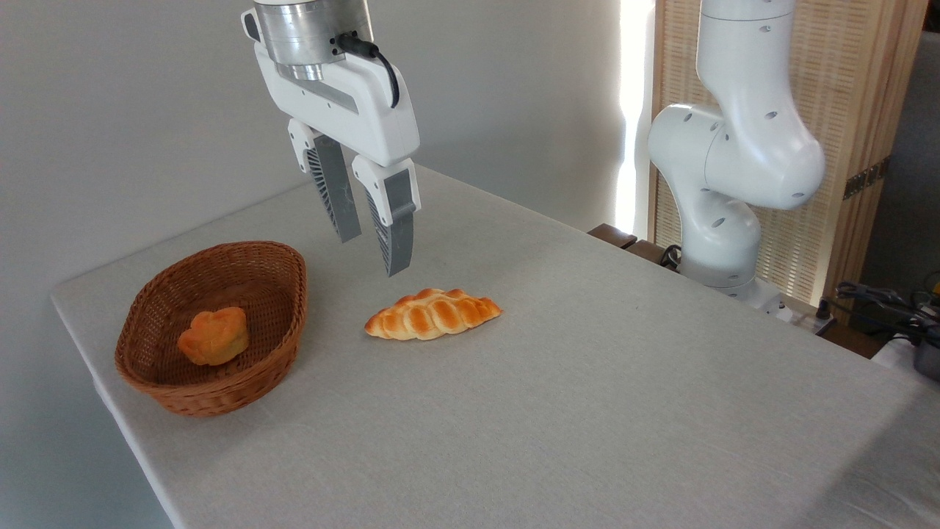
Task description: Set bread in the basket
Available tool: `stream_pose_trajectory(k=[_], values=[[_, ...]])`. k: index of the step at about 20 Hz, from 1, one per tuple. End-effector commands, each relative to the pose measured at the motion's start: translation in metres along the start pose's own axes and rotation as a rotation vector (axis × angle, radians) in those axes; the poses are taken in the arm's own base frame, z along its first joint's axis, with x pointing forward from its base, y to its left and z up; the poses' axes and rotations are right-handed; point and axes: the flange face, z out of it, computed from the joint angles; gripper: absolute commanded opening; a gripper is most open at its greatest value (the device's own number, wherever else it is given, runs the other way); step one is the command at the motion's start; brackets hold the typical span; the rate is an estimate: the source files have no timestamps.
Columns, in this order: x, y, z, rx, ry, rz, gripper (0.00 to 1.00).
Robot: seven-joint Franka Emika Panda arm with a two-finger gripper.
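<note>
1. Already the bread [214, 336] is lying inside the basket [279, 323], tipped on its floor.
2. Right of the basket, a braided loaf [432, 314] is resting on the table [587, 411].
3. Above the gap between basket and loaf, the gripper [373, 255] is hanging with fingers [397, 228] parted, holding nothing and touching nothing.

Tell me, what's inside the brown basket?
One small orange bun lies inside the basket, leaning toward its left wall. Nothing else shows in there. The near wall hides a strip of the basket floor, and the bun covers the spot beneath it.
</note>
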Motion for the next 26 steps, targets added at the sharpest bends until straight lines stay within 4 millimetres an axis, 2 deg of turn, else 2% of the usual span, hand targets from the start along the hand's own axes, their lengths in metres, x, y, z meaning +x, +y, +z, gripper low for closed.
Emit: stream_pose_trajectory(k=[1, 3, 26], values=[[-0.0101, -0.0113, -0.0057, -0.001, 0.004, -0.015, 1.00], [-0.0097, -0.0115, -0.0116, 0.009, 0.013, -0.015, 1.00], [-0.0113, -0.0156, -0.0118, 0.050, -0.010, -0.016, 1.00]])
